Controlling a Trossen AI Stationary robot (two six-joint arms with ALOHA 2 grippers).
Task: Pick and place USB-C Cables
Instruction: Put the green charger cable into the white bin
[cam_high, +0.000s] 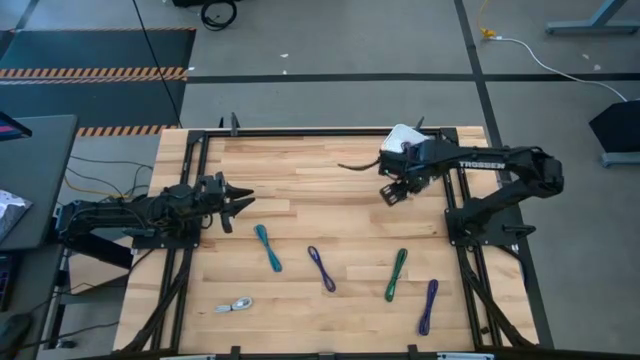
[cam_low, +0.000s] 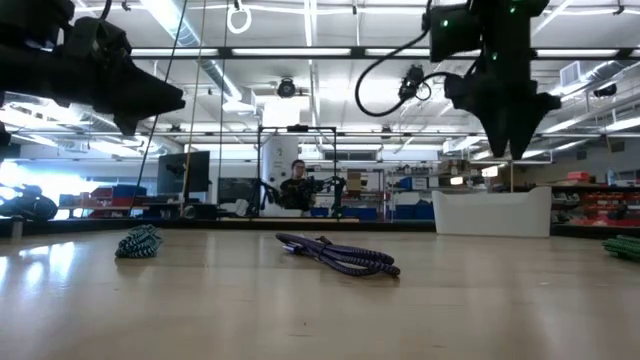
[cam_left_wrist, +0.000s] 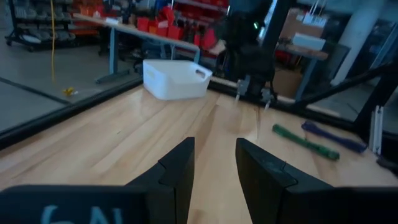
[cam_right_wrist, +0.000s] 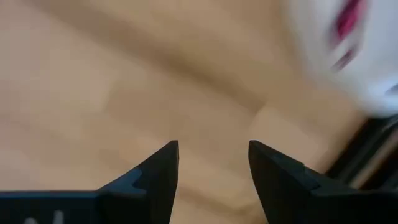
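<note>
The right end effector (cam_high: 396, 194) is hanging above the far right part of the wooden tabletop (cam_high: 300, 190), just beside the white tray (cam_high: 402, 136) that is standing at the far right corner. Its two fingers (cam_right_wrist: 163, 168) are standing apart, and nothing is showing between them; only bare wood is lying under them. In the right wrist view a blurred dark red shape (cam_right_wrist: 346, 18) is showing inside the tray, but I cannot tell for sure what it is.

The left end effector (cam_high: 232, 208) is waiting over the left side of the tabletop, pointing toward the middle. Its fingers (cam_left_wrist: 180, 168) are also apart and are holding nothing.

Five USB-C cables are lying on the near half of the tabletop, all well apart from both end effectors. The teal cable (cam_high: 267, 247) is lying left of the middle, and the first purple cable (cam_high: 321, 268) is lying near it, toward the right. The green cable (cam_high: 397, 274) is lying farther right, and the second purple cable (cam_high: 429, 305) is lying beside it, close to the near right edge. The silver-white cable (cam_high: 235, 305) is lying alone at the near left part.

In the low view a person (cam_low: 296, 186) is sitting in the room behind the tabletop.
</note>
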